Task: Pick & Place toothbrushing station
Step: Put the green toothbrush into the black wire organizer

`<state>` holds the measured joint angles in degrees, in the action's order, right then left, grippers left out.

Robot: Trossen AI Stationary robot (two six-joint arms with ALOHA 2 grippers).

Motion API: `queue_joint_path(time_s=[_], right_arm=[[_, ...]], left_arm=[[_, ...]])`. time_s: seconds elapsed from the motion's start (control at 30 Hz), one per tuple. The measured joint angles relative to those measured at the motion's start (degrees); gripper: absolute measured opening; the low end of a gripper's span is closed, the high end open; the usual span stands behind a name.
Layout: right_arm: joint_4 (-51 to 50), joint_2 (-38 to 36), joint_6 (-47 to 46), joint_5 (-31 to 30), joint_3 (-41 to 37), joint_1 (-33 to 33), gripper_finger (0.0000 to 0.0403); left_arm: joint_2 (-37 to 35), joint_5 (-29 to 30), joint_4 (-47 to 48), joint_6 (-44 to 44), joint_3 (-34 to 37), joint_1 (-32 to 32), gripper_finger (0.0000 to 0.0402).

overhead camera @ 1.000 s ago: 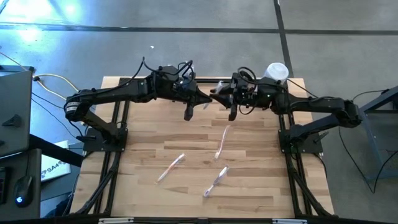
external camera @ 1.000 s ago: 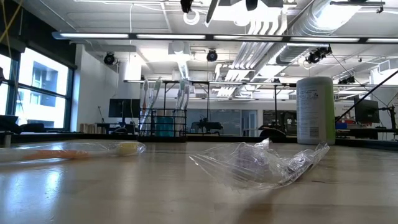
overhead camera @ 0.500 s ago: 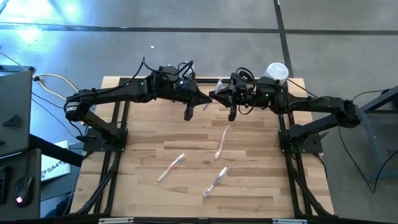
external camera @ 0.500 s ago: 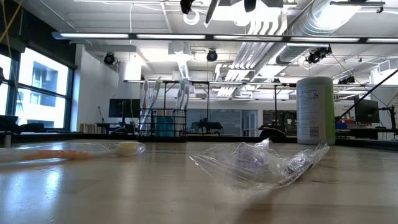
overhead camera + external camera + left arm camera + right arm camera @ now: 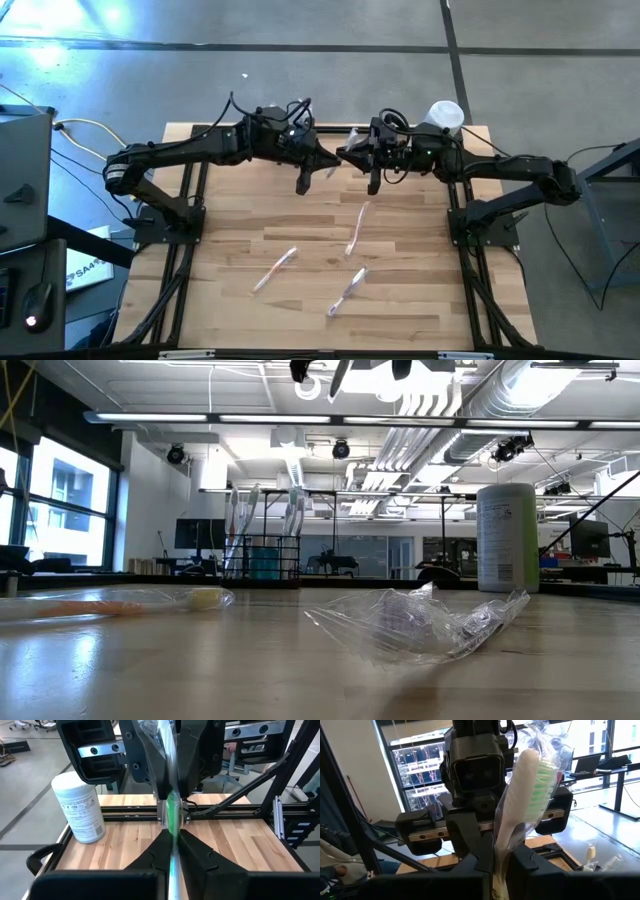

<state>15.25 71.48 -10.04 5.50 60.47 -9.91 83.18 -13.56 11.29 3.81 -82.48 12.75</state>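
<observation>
High view, left to right. The left gripper [image 5: 333, 160] and the right gripper [image 5: 347, 154] meet above the far edge of the table [image 5: 230, 230], both raised off the wood. Each is closed on the same wrapped toothbrush [image 5: 527, 805], a green-and-white brush in clear plastic pinched between the two pairs of fingers. The near half of the table is open except for three more wrapped toothbrushes: one at near left [image 5: 274, 269], one at centre [image 5: 356, 229] and one nearer the front edge [image 5: 346, 292]. One white cylindrical container [image 5: 445, 116] stands at the far right corner. In the low view, the toothbrushing station [image 5: 262, 550], a black wire rack holding upright brushes, stands at the far edge, left of centre, well apart from the container.
</observation>
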Motion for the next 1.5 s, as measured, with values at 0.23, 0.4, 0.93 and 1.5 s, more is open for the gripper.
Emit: queue_joint_path(time_s=[0.23, 0.4, 0.93, 1.5], right_arm=[[-0.2, 0.0, 0.5, 0.2, 0.0, 0.0, 0.0013], [-0.2, 0.0, 0.7, 0.4, 0.0, 0.0, 0.0013], [-2.8, 0.0, 3.4, 0.6, 0.0, -2.1, 0.0013], [13.7, 12.9, 4.2, 11.5, 0.0, -14.9, 0.0013]], left_arm=[[0.0, 0.2, -0.3, -1.0, 0.0, 0.0, 0.0055], [-0.1, 0.3, -2.0, -1.0, -0.1, 0.0, 0.0058], [-0.2, 2.6, 3.0, -2.9, -0.1, 0.0, 0.0175], [-15.0, 20.2, 30.3, -12.7, -0.1, 0.0, 0.0255]])
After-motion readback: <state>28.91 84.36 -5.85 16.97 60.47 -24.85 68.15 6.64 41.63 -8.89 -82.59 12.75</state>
